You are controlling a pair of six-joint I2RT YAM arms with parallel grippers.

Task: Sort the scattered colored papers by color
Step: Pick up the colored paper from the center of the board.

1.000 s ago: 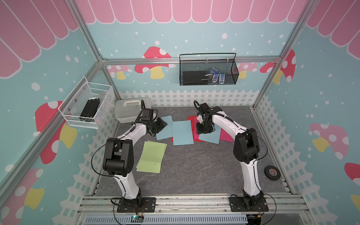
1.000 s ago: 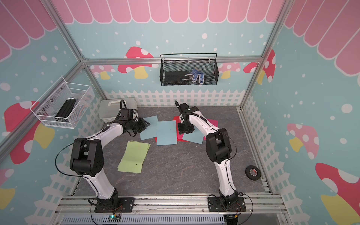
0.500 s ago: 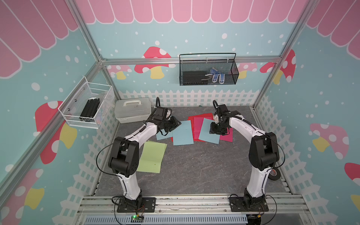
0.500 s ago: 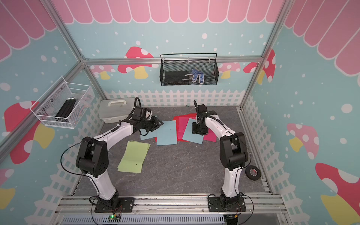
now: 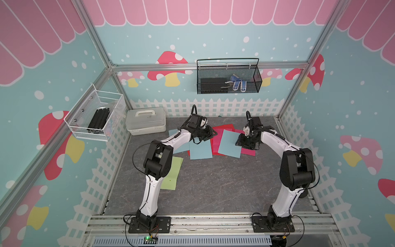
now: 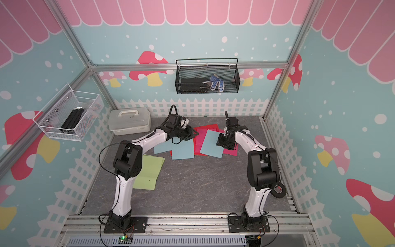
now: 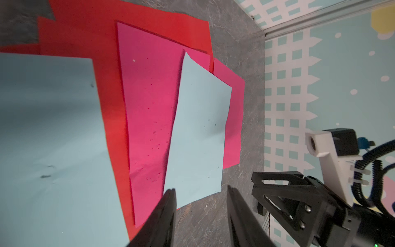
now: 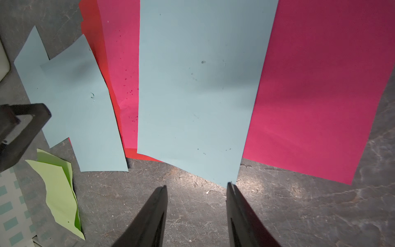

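Top views: both arms have swung to the right since a second ago.
The left gripper [image 5: 210, 134] has left the pile's left edge and now hangs over its middle, its arm stretched long. The right gripper [image 5: 241, 142] has gone from the middle to the pile's right edge, its elbow bent. The right one points mostly down, the left one more sideways, both low over the gray table [image 5: 213, 188]. In the wrist views, both pairs of jaws stand partly apart and hold nothing. A fingertip [image 8: 232, 192] of the right one sits just at the corner of a light blue sheet [image 8: 192, 85]. It lies flat across two pink sheets [image 8: 320, 85], with red sheets [image 7: 149, 23] under them, near the back fence. More light blue sheets [image 5: 201, 150] overlap beside them. Green sheets [image 5: 171, 177] lie nearer the front, partly under the left arm.
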